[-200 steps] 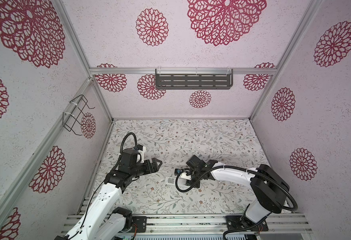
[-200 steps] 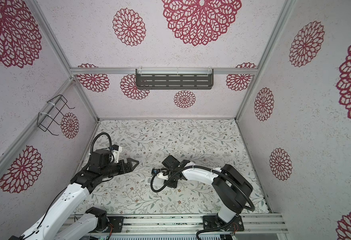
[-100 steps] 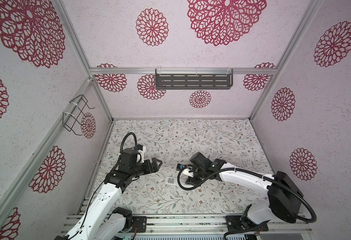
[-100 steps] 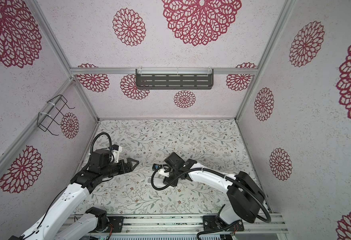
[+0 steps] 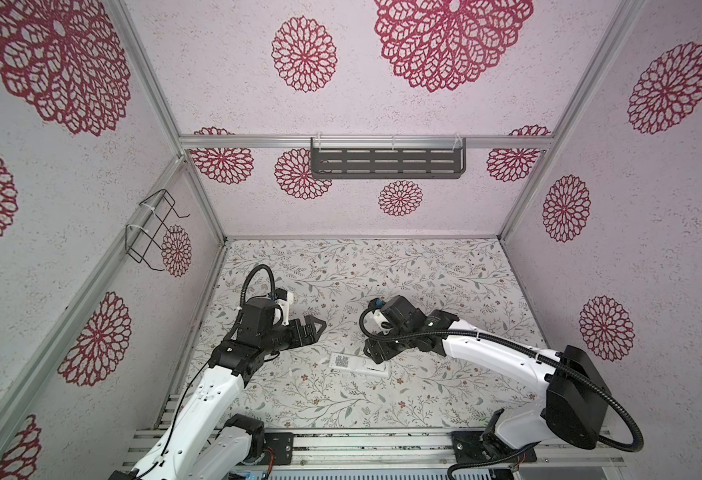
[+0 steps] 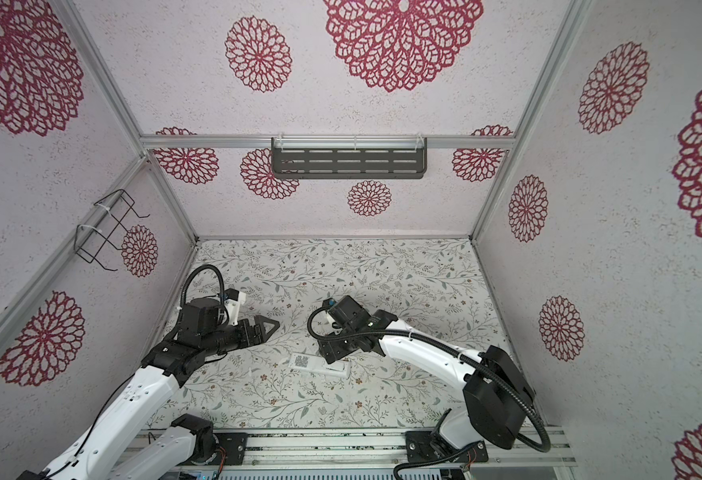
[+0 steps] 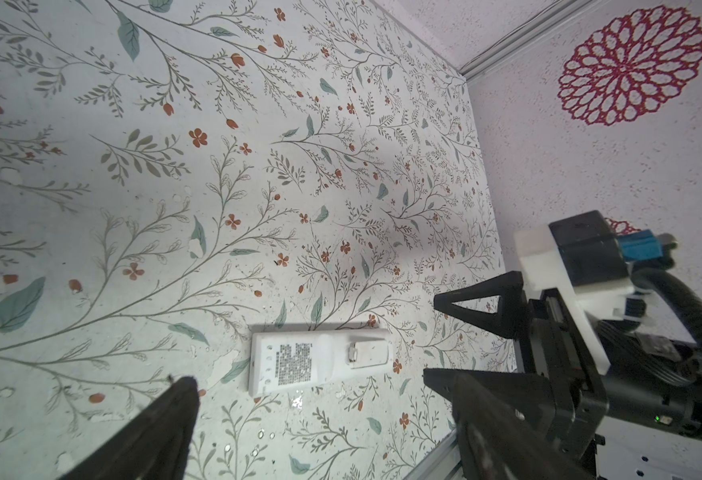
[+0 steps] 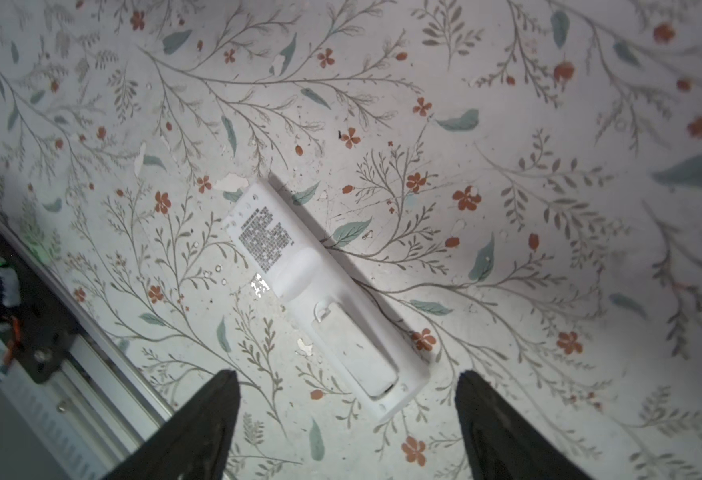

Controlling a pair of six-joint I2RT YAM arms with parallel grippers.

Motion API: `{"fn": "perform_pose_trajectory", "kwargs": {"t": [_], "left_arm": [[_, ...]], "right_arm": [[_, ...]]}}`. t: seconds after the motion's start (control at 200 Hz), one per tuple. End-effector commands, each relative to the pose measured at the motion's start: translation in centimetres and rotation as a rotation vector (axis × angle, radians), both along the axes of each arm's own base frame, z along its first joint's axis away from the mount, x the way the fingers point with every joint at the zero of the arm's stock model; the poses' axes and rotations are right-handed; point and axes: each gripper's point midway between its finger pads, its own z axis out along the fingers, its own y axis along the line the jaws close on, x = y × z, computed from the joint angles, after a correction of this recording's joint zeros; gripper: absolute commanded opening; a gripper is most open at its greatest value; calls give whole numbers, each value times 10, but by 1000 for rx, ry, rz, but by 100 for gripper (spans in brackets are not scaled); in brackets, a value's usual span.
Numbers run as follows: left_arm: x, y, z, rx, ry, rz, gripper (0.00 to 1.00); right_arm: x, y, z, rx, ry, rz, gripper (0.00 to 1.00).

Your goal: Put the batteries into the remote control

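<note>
The remote control [image 5: 359, 365] [image 6: 319, 365] is a slim white bar lying flat on the floral table near the front middle. Its dark square label faces up [image 7: 295, 361], and a closed white cover fills its other half [image 8: 357, 349]. My right gripper [image 5: 376, 353] [image 6: 332, 351] [image 8: 347, 378] is open just above that covered end, touching nothing. My left gripper [image 5: 319, 326] [image 6: 275, 325] [image 7: 322, 380] hovers open and empty to the remote's left. The batteries are out of view.
A grey slotted shelf [image 5: 386, 162] hangs on the back wall and a black wire rack [image 5: 154, 232] on the left wall. An aluminium rail [image 5: 341, 440] with both arm bases runs along the table's front edge.
My right gripper has gone from nearly shut to wide open, leaving the remote control on the table, and has risen above it. The left arm has not moved.
</note>
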Motion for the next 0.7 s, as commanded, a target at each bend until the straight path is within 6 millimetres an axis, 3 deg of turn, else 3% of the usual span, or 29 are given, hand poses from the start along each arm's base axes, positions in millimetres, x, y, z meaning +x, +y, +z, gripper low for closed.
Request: {"fn": "perform_pose_trajectory", "kwargs": {"t": [0.0,0.205,0.431,0.696], "left_arm": [[-1,-6,5,-27,-29,-23,97],[-10,-20,-1,-6,-14,-75,98],[-15,-26,-7,7,-22,-86,97],[-16,-26,-2,1,-35,-91,97]], "right_arm": [[-8,-14,-6,37,143,-250,99],[-11,-30,-26,-44,228,-416,99],[-5,-12,-31,-40,244,-432,99],[-1,-7,-45,-83,245,-456,99]]}}
